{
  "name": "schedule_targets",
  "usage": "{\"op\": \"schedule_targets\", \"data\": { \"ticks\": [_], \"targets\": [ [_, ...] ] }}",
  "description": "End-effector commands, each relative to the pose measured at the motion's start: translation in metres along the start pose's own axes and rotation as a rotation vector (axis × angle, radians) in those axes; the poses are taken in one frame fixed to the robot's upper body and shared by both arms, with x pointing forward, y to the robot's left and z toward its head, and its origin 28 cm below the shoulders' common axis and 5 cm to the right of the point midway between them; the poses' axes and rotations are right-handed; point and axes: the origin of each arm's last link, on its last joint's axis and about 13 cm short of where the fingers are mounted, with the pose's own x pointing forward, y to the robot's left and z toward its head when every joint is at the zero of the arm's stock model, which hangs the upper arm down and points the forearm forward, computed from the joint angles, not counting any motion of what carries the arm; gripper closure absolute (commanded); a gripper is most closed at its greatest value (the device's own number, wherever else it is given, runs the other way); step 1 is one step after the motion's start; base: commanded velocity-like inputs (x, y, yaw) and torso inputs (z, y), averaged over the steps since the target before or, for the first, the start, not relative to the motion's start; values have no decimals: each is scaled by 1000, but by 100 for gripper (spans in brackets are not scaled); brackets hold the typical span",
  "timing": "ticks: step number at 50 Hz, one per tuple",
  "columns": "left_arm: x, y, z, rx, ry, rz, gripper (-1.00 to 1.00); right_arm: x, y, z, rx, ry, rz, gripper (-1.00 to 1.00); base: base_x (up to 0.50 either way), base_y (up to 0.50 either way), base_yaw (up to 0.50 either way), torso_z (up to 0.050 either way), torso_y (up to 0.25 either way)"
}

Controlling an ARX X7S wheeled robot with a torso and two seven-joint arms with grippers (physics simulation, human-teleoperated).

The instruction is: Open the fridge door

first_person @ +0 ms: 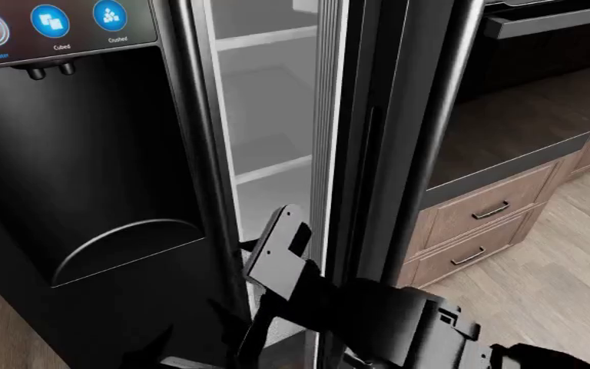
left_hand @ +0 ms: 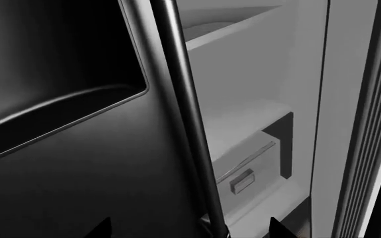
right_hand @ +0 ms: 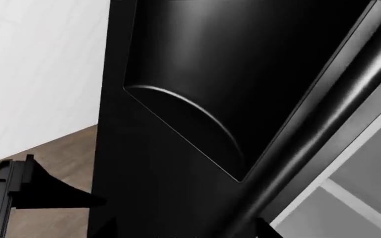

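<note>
The fridge door (first_person: 398, 115) stands ajar, edge-on to our head view, its gasket (first_person: 326, 115) facing the white shelves (first_person: 264, 165) and its handle (first_person: 444, 115) on the far side. One arm (first_person: 377, 307) reaches into the gap beside the dispenser door (first_person: 80, 154); we cannot tell which arm it is. Our left gripper (left_hand: 190, 230) shows spread fingertips (left_hand: 277, 229) holding nothing. Our right gripper (right_hand: 189, 233) is too little seen to judge. We think the door is best opened by pushing on its inner edge and sweeping outward along the hinge arc. We should keep contact low and flat on the gasket side and stay clear of the dispenser door's bar (left_hand: 184, 99), which we judge could snag us
</note>
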Motion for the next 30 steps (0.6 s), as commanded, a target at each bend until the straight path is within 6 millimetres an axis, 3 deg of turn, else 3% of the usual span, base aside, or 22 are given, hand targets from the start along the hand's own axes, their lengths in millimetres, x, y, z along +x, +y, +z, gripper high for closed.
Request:
{"op": "schedule_targets", "data": {
  "ticks": [1, 15, 30],
  "targets": [
    [0, 0, 0, 1, 3, 2, -100, -1, -33, 2, -5, 14, -13, -100, 0, 0, 0, 0, 0],
    [0, -1, -2, 6, 8, 0, -100, -22, -61, -7, 69, -7, -24, -100, 0, 0, 0, 0, 0],
    [0, -1, -3, 12, 8, -2, -100, -44, -58, -16, 101, 26, -77, -100, 0, 0, 0, 0, 0]
  ]
}}
